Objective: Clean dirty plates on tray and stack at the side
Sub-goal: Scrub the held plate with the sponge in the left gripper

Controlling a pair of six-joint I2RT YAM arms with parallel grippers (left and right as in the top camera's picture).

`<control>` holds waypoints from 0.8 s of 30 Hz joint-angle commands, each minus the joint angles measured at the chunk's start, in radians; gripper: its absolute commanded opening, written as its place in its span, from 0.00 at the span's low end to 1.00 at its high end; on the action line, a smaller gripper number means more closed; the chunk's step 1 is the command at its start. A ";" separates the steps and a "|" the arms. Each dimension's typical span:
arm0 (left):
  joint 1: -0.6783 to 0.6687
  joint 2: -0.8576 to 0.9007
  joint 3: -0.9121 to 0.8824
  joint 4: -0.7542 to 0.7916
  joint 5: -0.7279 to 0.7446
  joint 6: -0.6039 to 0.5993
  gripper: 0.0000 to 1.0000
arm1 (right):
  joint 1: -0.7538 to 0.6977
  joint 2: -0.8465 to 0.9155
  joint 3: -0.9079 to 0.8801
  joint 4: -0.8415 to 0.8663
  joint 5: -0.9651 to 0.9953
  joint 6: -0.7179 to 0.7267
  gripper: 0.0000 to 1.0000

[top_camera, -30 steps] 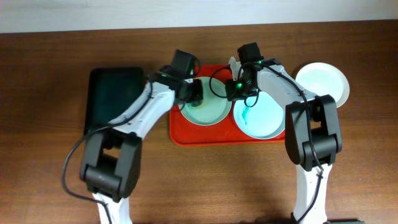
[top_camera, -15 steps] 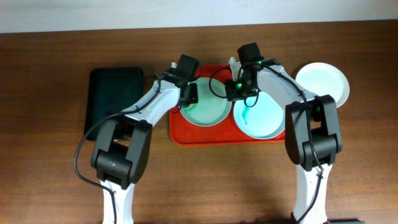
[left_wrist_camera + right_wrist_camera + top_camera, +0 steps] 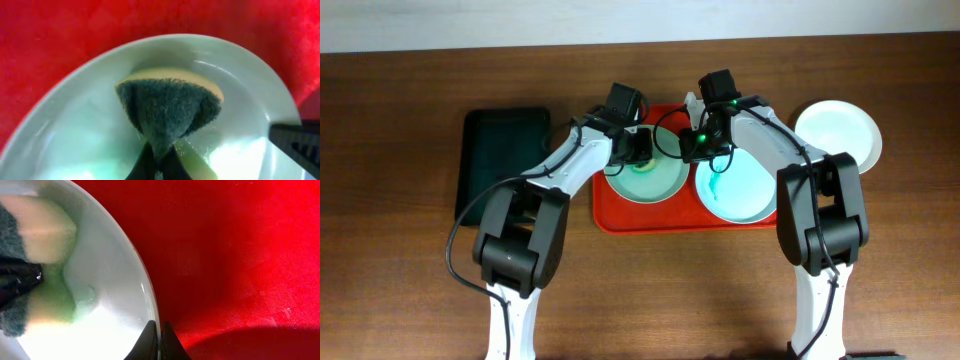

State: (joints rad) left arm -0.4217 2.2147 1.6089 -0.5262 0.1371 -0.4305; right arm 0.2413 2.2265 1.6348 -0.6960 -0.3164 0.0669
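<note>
Wooden table, overhead: left plate and right plate on red tray at centre; third plate on wood at right; black tray at left.
Left wrist: left gripper pinching sponge, pressed into left plate.
Right wrist: right gripper nipped onto same plate's rim.

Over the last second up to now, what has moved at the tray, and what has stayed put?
The left gripper, shut on the sponge, slid rightward across the left plate, from its left edge toward its middle, and its arm swung in behind it. The right gripper stayed pinched on that plate's rim. The smeared plate, red tray, side plate and black tray did not move.
</note>
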 commanded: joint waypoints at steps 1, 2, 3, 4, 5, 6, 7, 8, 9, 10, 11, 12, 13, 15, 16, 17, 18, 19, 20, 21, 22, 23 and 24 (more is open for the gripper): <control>0.010 0.035 0.003 -0.125 -0.336 0.003 0.00 | 0.003 0.007 -0.022 -0.007 0.040 -0.006 0.04; 0.010 0.033 0.013 -0.172 -0.405 0.003 0.00 | 0.003 0.007 -0.022 -0.006 0.040 -0.006 0.04; 0.010 0.029 0.029 -0.213 -0.451 0.002 0.00 | 0.003 0.007 -0.022 -0.006 0.040 -0.006 0.04; 0.010 0.021 0.054 -0.261 -0.479 0.002 0.00 | 0.003 0.007 -0.022 -0.006 0.040 -0.006 0.04; 0.010 -0.010 0.113 -0.340 -0.482 0.002 0.00 | 0.003 0.007 -0.022 -0.006 0.040 -0.006 0.04; 0.008 -0.027 0.139 -0.369 -0.476 0.002 0.00 | 0.003 0.007 -0.022 -0.007 0.040 -0.006 0.04; 0.005 -0.043 0.160 -0.389 -0.455 0.002 0.00 | 0.003 0.007 -0.022 -0.007 0.040 -0.006 0.04; 0.003 -0.071 0.171 -0.396 -0.391 0.002 0.00 | 0.003 0.007 -0.022 -0.006 0.040 -0.006 0.04; 0.003 -0.087 0.171 -0.396 -0.276 0.002 0.00 | 0.003 0.007 -0.022 -0.006 0.040 -0.006 0.04; 0.003 -0.089 0.169 -0.396 -0.139 0.003 0.00 | 0.003 0.007 -0.022 -0.006 0.040 -0.006 0.04; 0.002 -0.085 0.151 -0.391 -0.025 0.007 0.00 | 0.003 0.007 -0.022 -0.006 0.040 -0.006 0.04; -0.002 -0.083 0.115 -0.386 0.032 0.006 0.00 | 0.003 0.007 -0.022 -0.007 0.040 -0.006 0.04; -0.011 -0.083 0.066 -0.363 0.035 0.006 0.00 | 0.003 0.007 -0.022 -0.007 0.040 -0.006 0.04; -0.027 -0.083 -0.020 -0.284 0.031 0.007 0.00 | 0.003 0.007 -0.022 -0.005 0.040 -0.006 0.04; -0.035 -0.083 -0.074 -0.218 -0.008 0.014 0.00 | 0.003 0.007 -0.022 -0.007 0.040 -0.006 0.04; -0.035 -0.083 -0.103 -0.188 -0.080 0.013 0.00 | 0.003 0.007 -0.022 -0.010 0.040 -0.006 0.04; -0.034 -0.083 -0.118 -0.180 -0.149 0.013 0.00 | 0.003 0.007 -0.022 -0.013 0.040 -0.006 0.04; -0.033 -0.083 -0.126 -0.194 -0.330 0.013 0.00 | 0.003 0.007 -0.022 -0.014 0.040 -0.006 0.04; -0.031 -0.090 -0.118 -0.220 -0.465 0.013 0.00 | 0.003 0.007 -0.021 -0.014 0.040 -0.006 0.04; -0.027 -0.098 -0.098 -0.255 -0.556 0.013 0.00 | 0.003 0.006 -0.019 -0.014 0.040 -0.006 0.04; -0.021 -0.113 -0.067 -0.291 -0.614 0.013 0.00 | 0.003 0.006 -0.014 -0.014 0.040 -0.006 0.04; -0.013 -0.138 -0.032 -0.314 -0.628 0.011 0.00 | 0.003 0.006 -0.005 -0.015 0.040 -0.010 0.04; -0.004 -0.177 -0.002 -0.323 -0.623 -0.014 0.00 | 0.003 0.005 0.011 -0.023 0.040 -0.010 0.04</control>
State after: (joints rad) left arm -0.4709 2.1174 1.5532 -0.8131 -0.2756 -0.4297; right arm 0.2508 2.2265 1.6341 -0.7017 -0.3344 0.0677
